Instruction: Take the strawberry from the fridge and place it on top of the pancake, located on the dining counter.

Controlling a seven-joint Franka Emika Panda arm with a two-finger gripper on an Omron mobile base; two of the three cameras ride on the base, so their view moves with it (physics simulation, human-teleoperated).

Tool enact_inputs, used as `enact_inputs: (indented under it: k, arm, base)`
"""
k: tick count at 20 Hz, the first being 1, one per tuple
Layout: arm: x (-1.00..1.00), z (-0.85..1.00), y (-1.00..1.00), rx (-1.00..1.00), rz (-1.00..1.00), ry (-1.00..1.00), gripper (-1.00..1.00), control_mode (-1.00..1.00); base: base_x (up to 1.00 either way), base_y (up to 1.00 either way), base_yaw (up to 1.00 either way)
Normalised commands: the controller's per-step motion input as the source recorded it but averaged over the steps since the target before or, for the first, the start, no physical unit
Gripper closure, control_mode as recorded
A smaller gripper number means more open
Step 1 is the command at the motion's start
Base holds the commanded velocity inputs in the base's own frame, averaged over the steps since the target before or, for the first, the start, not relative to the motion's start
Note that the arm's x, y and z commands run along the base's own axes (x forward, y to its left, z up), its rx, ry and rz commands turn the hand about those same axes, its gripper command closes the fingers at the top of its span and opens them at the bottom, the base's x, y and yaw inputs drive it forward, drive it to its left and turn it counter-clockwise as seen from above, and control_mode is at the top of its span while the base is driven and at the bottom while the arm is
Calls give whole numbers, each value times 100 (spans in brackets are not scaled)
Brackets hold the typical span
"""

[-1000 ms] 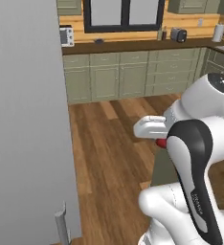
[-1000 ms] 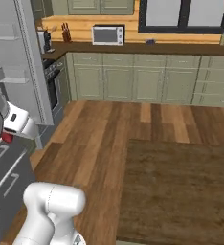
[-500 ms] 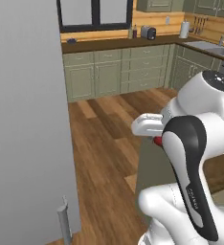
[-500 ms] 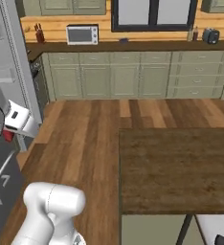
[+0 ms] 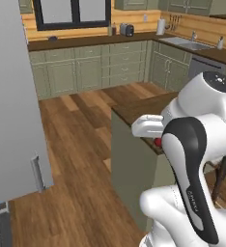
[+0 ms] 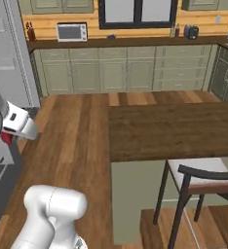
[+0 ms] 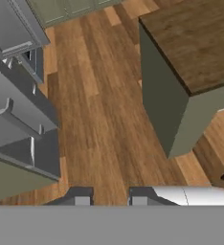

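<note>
The strawberry (image 5: 158,142) is seen in the left base view as a small dark red spot tucked against the white arm, just below the gripper (image 5: 145,126), in front of the near corner of the dining counter (image 5: 134,109). In the right base view a sliver of red (image 6: 7,138) is visible under the gripper (image 6: 23,126), at the left edge of the picture, above the wooden floor (image 6: 77,131). The fingers are drawn close together on the strawberry; the berry itself is largely hidden by the arm.

The dining counter (image 6: 174,129) is observed as a dark brown wooden top on a pale green base, with a dark-framed chair (image 6: 203,182) with a pale seat set against its near side. In the hand view the counter corner (image 7: 195,43) is found at the upper right, and the two finger tips (image 7: 83,196) are seen at the bottom, above bare floor boards.

The grey fridge door (image 5: 11,96) is noted at the left of the left base view, and its lower drawers with bar handles (image 7: 18,119) are seen at the left of the hand view.

A microwave (image 6: 71,32) and a toaster (image 6: 190,32) stand on the far worktop. No legible writing or brand marking is made out on any item.
</note>
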Motion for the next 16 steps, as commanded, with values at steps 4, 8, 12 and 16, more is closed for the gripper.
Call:
enact_inputs:
  k: [4, 8, 12, 16]
  arm:
    - [0, 0, 0, 0, 0, 0, 100, 100]
    - [0, 0, 0, 0, 0, 0, 100, 100]
    - [0, 0, 0, 0, 0, 0, 100, 100]
    - [0, 0, 0, 0, 0, 0, 100, 100]
  base:
    - [-55, -100, -17]
    - [-16, -100, -13]
    - [0, -100, -8]
    - [22, -100, -3]
